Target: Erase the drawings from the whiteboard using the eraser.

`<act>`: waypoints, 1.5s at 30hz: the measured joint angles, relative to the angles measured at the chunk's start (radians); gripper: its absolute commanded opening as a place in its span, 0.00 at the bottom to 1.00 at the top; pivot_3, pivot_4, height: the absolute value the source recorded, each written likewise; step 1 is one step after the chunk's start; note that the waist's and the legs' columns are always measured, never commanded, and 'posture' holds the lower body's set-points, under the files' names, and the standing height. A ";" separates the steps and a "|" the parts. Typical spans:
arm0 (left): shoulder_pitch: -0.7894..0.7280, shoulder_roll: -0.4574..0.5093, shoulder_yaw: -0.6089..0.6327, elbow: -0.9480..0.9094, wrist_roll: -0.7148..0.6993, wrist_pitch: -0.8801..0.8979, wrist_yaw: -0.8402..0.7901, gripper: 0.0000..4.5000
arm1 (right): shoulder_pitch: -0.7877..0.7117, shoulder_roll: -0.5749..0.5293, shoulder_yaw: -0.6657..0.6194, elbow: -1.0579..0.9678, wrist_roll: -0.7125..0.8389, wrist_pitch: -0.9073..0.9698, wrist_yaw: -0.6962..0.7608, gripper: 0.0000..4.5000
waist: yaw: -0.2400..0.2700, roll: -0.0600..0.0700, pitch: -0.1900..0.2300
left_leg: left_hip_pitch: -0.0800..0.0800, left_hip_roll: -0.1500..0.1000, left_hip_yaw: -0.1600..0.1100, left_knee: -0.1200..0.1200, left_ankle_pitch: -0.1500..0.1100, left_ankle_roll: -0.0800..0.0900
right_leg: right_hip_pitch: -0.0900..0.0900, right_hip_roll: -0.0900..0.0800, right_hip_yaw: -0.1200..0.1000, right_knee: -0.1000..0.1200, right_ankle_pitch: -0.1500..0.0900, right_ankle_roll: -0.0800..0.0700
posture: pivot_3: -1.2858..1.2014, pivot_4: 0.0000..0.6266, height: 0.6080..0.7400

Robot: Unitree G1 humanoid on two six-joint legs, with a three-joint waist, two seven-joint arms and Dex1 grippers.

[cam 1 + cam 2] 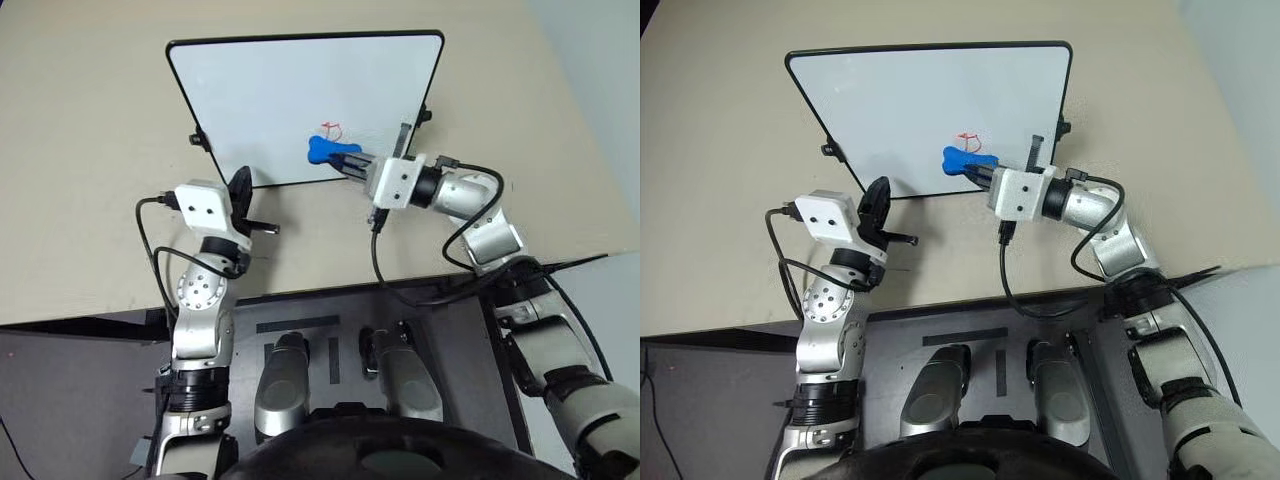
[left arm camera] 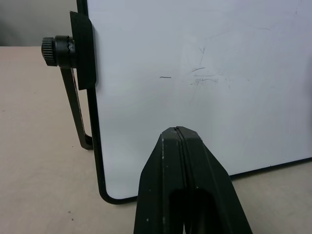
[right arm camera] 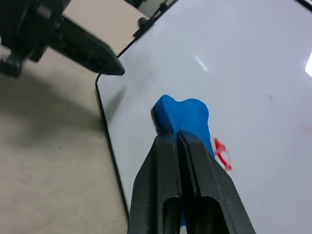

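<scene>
A: Where does the eraser (image 1: 330,150) sit?

B: The blue bone-shaped eraser is over the whiteboard (image 1: 270,90), toward the board's lower right, at about 5 o'clock from its centre. The red drawings (image 1: 331,129) lie just beside it, at 12 o'clock from the eraser.

A: What holds it?

B: The right gripper (image 3: 178,139) has its two black fingers clamped together on the eraser, whose blue end sticks out past the fingertips.

A: And the other claw?

B: The left gripper (image 2: 178,132) has its fingers pressed together on nothing, pointing at the board's lower left corner, beside the black side clip (image 2: 80,48).

A: What is under the board?

B: A beige table (image 1: 80,150).
</scene>
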 measured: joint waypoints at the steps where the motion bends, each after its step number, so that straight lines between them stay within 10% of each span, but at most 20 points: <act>1: -0.001 0.000 0.000 0.002 0.000 -0.001 0.000 0.00 | -0.011 0.000 0.007 0.048 -0.025 -0.037 -0.021 0.00 | 0.000 0.000 0.000 | 0.000 0.000 0.000 0.000 0.000 0.000 | -0.001 0.000 0.000 0.000 0.000 0.000 | 0.52 0.24 1.00; 20: 0.000 -0.008 0.001 0.005 0.003 -0.014 0.011 0.00 | -0.230 -0.004 0.000 0.413 -0.286 -0.334 -0.487 0.00 | -0.003 0.002 0.001 | 0.000 0.002 0.000 0.000 0.000 0.001 | -0.004 0.000 0.000 -0.002 0.014 -0.003 | 0.52 0.24 1.00; 45: -0.016 -0.008 0.000 0.016 0.003 -0.015 0.000 0.00 | -0.204 0.042 0.085 0.545 -0.294 -0.327 -0.365 0.00 | -0.006 0.002 0.001 | -0.001 0.002 0.000 0.000 -0.001 0.000 | -0.006 0.000 0.001 -0.003 0.015 -0.003 | 0.52 0.24 1.00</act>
